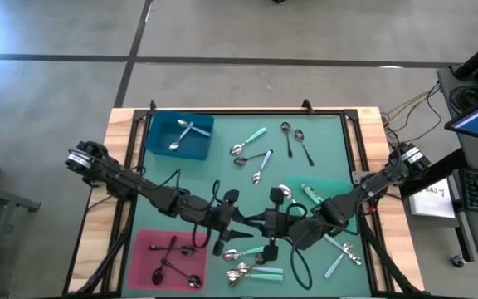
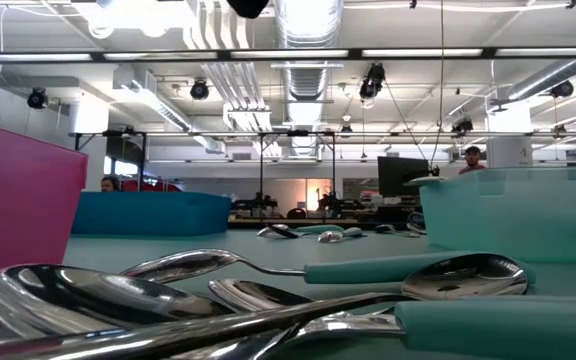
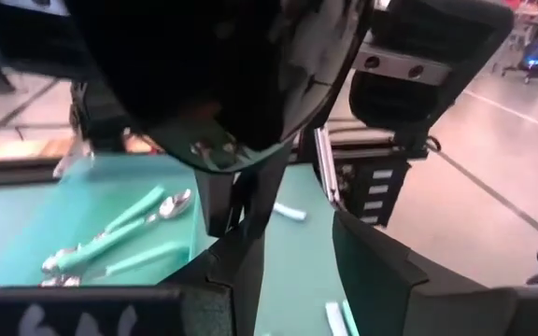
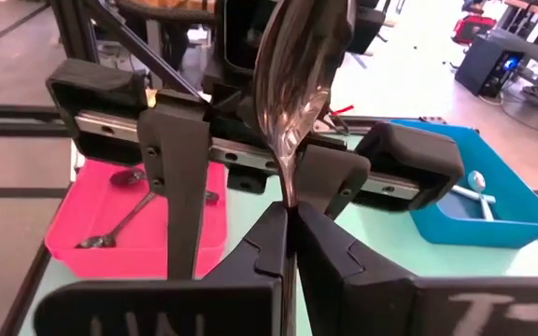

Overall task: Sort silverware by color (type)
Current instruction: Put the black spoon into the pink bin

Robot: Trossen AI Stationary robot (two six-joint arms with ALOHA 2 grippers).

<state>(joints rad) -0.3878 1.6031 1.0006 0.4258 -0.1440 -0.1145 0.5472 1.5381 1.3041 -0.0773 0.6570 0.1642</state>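
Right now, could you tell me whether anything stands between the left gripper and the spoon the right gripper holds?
Nothing visible does: the spoon stands upright in the shut right gripper, directly before the open left gripper.

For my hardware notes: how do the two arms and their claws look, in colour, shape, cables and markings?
Both arms, left arm and right arm, are dark and slim, with silver-ringed joints near their bases. Black cables loop beside each wrist. The right claw has black, wedge-shaped fingers below a silver rail; white handwriting marks its body. The left claw has similar markings.
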